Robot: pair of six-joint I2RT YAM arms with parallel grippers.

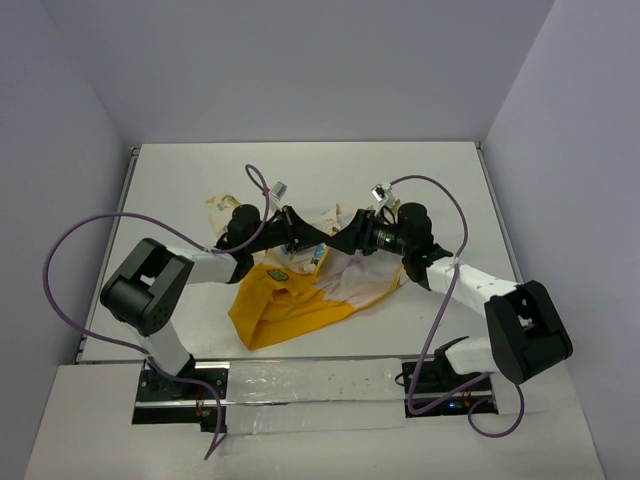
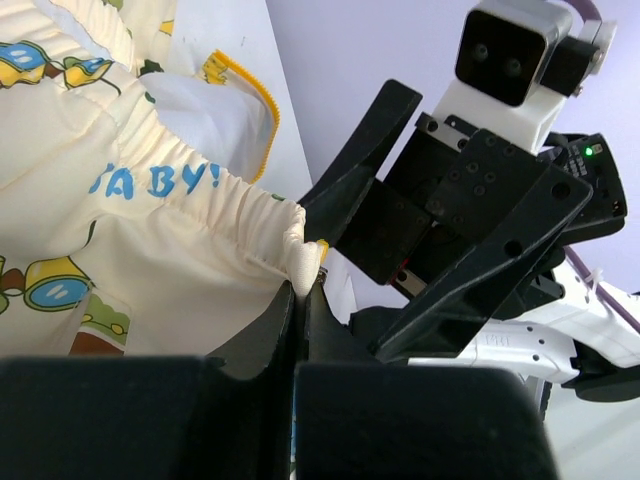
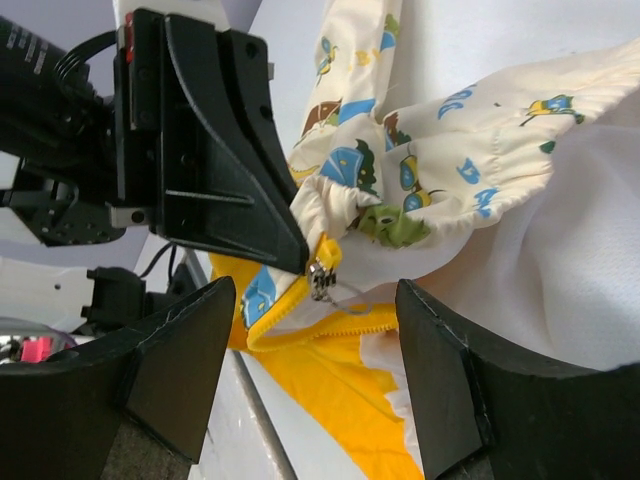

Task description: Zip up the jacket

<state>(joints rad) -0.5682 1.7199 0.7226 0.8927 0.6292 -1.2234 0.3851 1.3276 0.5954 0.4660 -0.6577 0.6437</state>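
1. Left gripper (image 2: 300,300): fingers clenched on the gathered cream hem corner of the jacket (image 2: 130,230), the fabric pinched right at the tips.
2. Right gripper (image 3: 312,300): fingers released and wide apart, grasping nothing. It faces the left gripper tip to tip.
3. In the gap between the right fingers hangs a small metal zipper pull (image 3: 322,278), just under the left gripper's tips and at the edge of the pinched corner.
4. Out from the left fingers, the cartoon-printed cream cloth, lettered "BABY!" in blue, spreads away. A strip of yellow zipper tape (image 2: 250,85) runs along a farther edge.
5. Below the right fingers, the jacket's yellow-orange lining falls away, with white inner fabric to the outer side of one finger.
6. From above, the grippers meet over the middle of the white table (image 1: 180,180). The jacket is lifted between them and droops onto the table towards the arm bases.
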